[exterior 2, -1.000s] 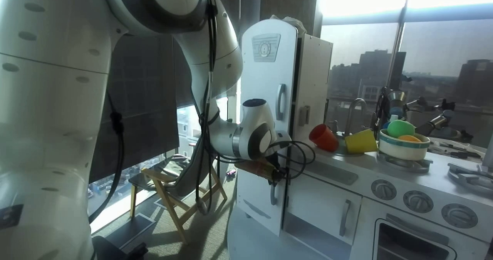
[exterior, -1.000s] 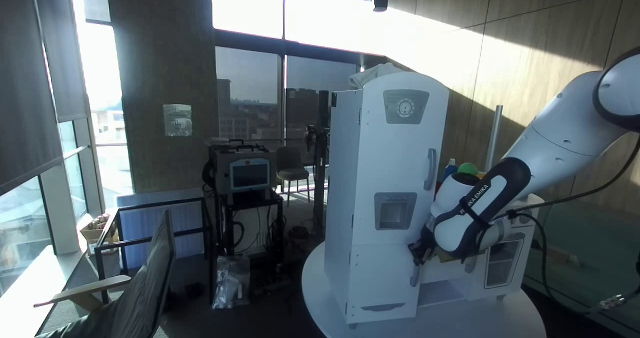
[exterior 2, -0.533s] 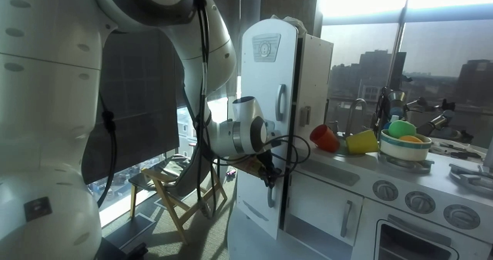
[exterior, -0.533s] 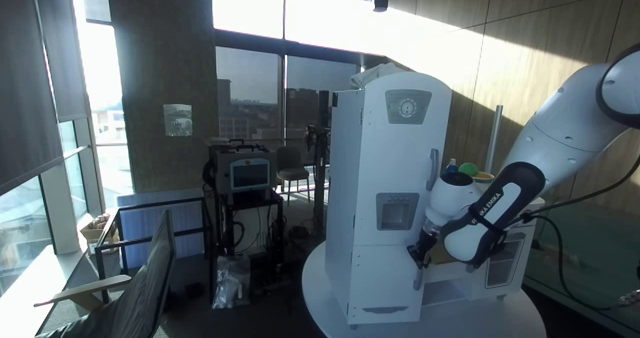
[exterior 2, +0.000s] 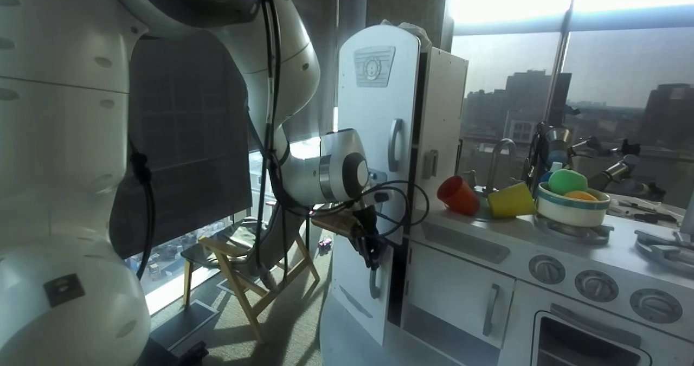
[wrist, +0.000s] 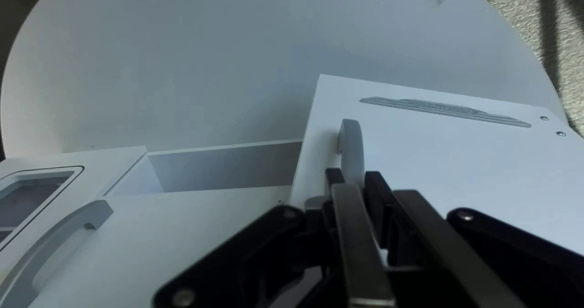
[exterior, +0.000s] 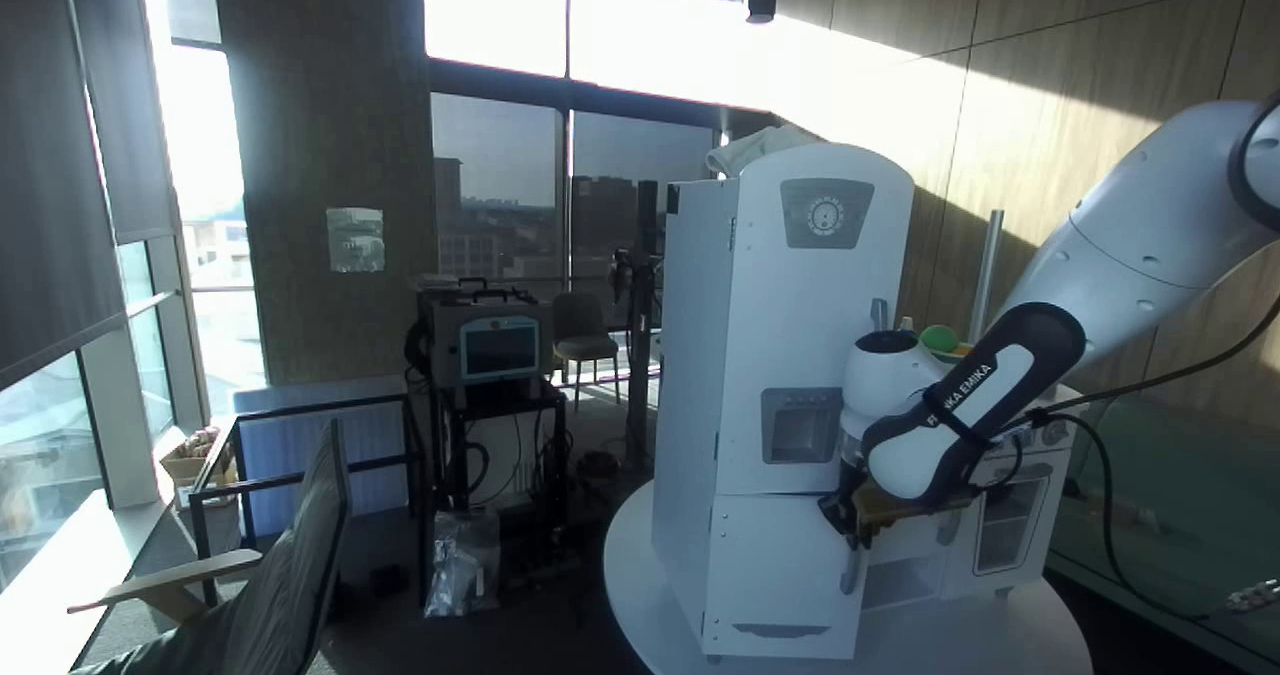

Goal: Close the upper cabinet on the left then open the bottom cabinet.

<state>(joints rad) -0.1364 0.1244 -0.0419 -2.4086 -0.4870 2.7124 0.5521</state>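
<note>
My gripper (wrist: 354,176) is shut on the grey handle (wrist: 352,146) of the bottom cabinet (wrist: 456,171), one fingertip on each side of it. That short white door stands slightly ajar in an exterior view (exterior 2: 352,295), with a dark gap along its handle edge. Above it the tall door of the upper cabinet (exterior 2: 368,111) is nearly flush, though a narrow dark slit runs down its handle side. Its grey panel (exterior: 800,425) shows in an exterior view, where the gripper (exterior: 848,533) partly covers the lower door's top corner. The inside of the bottom cabinet is hidden.
Beside the tall unit stands the oven unit (exterior 2: 585,322), with a small door (exterior 2: 455,290) near the gripper. A red cup (exterior 2: 458,195), a yellow cup (exterior 2: 511,200) and a bowl (exterior 2: 572,209) with balls rest on its counter. Everything stands on a round white table (wrist: 182,61).
The gripper has pulled outward with the handle, and the bottom door has swung slightly open, its gap widening. The whole tall unit has shifted a little. The arm has drawn back.
</note>
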